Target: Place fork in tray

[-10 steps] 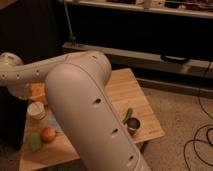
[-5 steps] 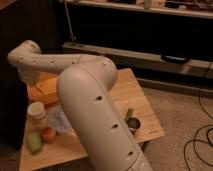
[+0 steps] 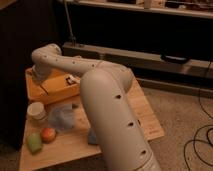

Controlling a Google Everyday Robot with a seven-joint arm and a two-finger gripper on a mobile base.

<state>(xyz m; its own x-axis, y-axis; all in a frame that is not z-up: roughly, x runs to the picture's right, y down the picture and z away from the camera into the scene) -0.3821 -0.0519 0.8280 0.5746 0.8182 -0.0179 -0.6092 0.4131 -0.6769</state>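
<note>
Arm has swung back right since half a second ago; gripper (image 3: 41, 76) now over tray (image 3: 62, 92) at table's far left. Finger state cannot be told; fork possibly hidden.

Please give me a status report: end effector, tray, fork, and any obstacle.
End effector over the tray, in plain view. Fork not visible. Cup and blue cloth lie in front of the tray, outside it.

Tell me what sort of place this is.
Probably a lab or workshop, not a home: a small wooden table on speckled flooring, cables on the ground, a long equipment shelf behind. The arm reaches toward the yellow-orange tray; its pincer is near the tray's far end.
</note>
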